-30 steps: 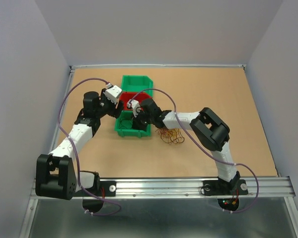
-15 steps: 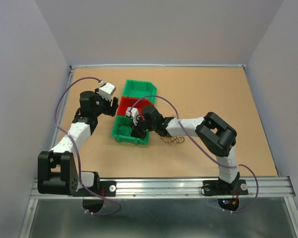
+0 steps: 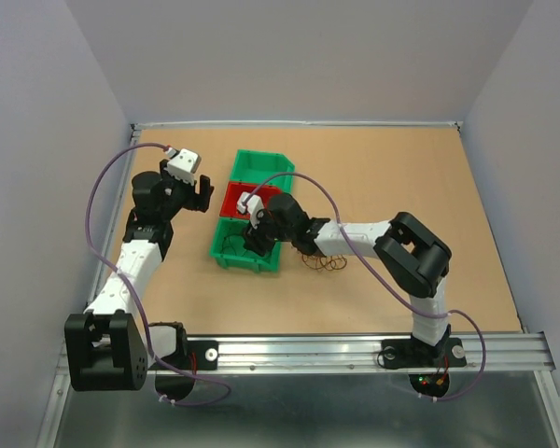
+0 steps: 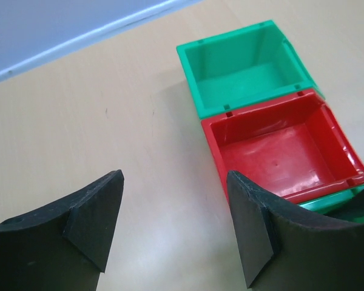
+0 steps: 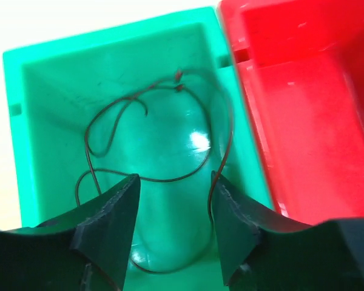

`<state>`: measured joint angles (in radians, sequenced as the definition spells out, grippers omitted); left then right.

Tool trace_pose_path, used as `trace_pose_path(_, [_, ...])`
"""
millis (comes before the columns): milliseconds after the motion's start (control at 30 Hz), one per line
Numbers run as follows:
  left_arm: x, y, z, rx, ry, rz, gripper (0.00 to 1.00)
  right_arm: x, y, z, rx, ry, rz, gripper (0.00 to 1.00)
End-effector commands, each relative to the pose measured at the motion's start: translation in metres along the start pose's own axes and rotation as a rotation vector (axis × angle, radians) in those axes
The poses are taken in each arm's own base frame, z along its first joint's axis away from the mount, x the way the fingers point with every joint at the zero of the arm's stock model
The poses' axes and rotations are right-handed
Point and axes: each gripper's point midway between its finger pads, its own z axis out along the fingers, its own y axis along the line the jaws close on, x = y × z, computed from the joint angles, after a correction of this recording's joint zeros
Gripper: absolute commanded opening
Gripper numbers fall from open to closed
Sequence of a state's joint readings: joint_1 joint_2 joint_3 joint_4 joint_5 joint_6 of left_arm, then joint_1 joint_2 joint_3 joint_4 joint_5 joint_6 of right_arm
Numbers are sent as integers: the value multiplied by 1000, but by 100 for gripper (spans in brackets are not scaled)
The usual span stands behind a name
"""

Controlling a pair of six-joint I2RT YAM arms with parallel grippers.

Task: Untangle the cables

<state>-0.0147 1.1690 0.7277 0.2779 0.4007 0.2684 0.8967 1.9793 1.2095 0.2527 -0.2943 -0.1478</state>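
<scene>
Right hand (image 5: 176, 182) half open, empty, above the near-edge green bin (image 5: 12, 109). One dark brown cable (image 5: 87, 140) lies looped inside. I should lift straight up, since a strand runs beside one finger. Left hand (image 4: 175, 182) wide, empty. Count: two green bins, one red bin (image 5: 303, 121). The tangle (image 3: 323, 261) lies on the table (image 3: 401, 168) on their right-edge side, its strands uncountable.

Plain grey walls (image 3: 289, 56) enclose a brown tabletop (image 3: 401, 168).

Bright, even overhead light, soft shadows, white glare on the green bin (image 5: 199, 140) floor, close fingers (image 5: 109, 224) slightly blurred
</scene>
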Motion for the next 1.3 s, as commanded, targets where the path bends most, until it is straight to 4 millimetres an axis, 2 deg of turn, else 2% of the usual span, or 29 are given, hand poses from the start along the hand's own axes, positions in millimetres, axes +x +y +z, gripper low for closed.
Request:
trace_pose_path(0, [-21, -15, -12, 70, -75, -5, 80, -64, -23, -17, 120, -122, -97, 59])
trace_pose_path(100, [-21, -16, -13, 76, -73, -9, 80, -76, -30, -23, 138, -146, -96, 68])
trace_pose_path(133, [-22, -15, -13, 72, -77, -4, 80, -82, -35, -27, 143, -159, -93, 76])
trace_pose_path(267, [-28, -14, -18, 50, -128, 27, 81, -111, -39, -53, 172, -222, -105, 91])
trace_pose_path(333, [-38, -11, -26, 20, -171, 30, 97, -117, -39, -63, 194, -236, -105, 93])
trace_pose_path(367, [-42, -9, -29, -3, -203, 36, 99, -117, -40, -68, 203, -239, -91, 93])
trace_pose_path(400, [-45, -6, -32, -28, -226, 37, 99, -126, -37, -76, 203, -262, -90, 94])
trace_pose_path(433, [-51, 0, -39, -74, -257, 37, 99, -125, -38, -80, 211, -263, -71, 94])
trace_pose_path(567, [-43, -6, -44, -68, -304, 103, 99, -148, -43, -109, 283, -303, -23, 94])
trace_pose_path(600, [-43, -12, -44, -36, -314, 120, 99, -149, -50, -117, 330, -303, -6, 94])
trace_pose_path(633, [-44, -15, -45, -18, -327, 134, 99, -154, -50, -133, 355, -317, 21, 94])
trace_pose_path(667, [-45, -20, -45, 8, -337, 165, 99, -151, -62, -146, 440, -317, 49, 94])
trace_pose_path(700, [-44, -31, -44, 72, -343, 180, 99, -148, -64, -158, 482, -320, 89, 94])
trace_pose_path(733, [-46, -37, -44, 107, -348, 189, 99, -154, -68, -182, 542, -353, 116, 94])
trace_pose_path(767, [-47, -43, -44, 150, -345, 204, 99, -137, -83, -198, 669, -324, 158, 94])
trace_pose_path(800, [-46, -52, -44, 205, -342, 216, 99, -129, -85, -208, 707, -312, 194, 94])
trace_pose_path(833, [-43, -67, -46, 297, -341, 227, 99, -125, -83, -228, 738, -321, 215, 93])
trace_pose_path(867, [-43, -75, -46, 341, -334, 234, 99, -94, -84, -231, 776, -272, 233, 94])
trace_pose_path(900, [-45, -83, -48, 387, -338, 267, 99, -80, -82, -234, 781, -270, 265, 93])
trace_pose_path(967, [-51, -101, -48, 444, -346, 290, 99, -66, -76, -242, 779, -292, 302, 93])
trace_pose_path(1000, [-55, -108, -49, 458, -358, 311, 99, -39, -74, -239, 786, -262, 331, 93])
trace_pose_path(1033, [-63, -132, -50, 518, -387, 354, 99, -37, -77, -245, 819, -284, 348, 93])
trace_pose_path(1067, [-68, -137, -45, 496, -387, 373, 99, -24, -78, -248, 850, -270, 359, 92])
trace_pose_path(1133, [-73, -164, -36, 534, -389, 414, 99, -15, -85, -262, 931, -279, 382, 92])
trace_pose_path(1167, [-91, -187, -37, 588, -416, 434, 99, -13, -88, -271, 968, -283, 391, 92])
trace_pose_path(1200, [-94, -197, -34, 620, -411, 438, 99, -12, -93, -288, 1045, -315, 424, 93])
trace_pose_path(1233, [-101, -206, -21, 650, -393, 433, 99, -3, -94, -297, 1089, -296, 442, 93])
trace_pose_path(1267, [-103, -214, -14, 669, -384, 425, 98, -3, -96, -305, 1126, -316, 472, 93])
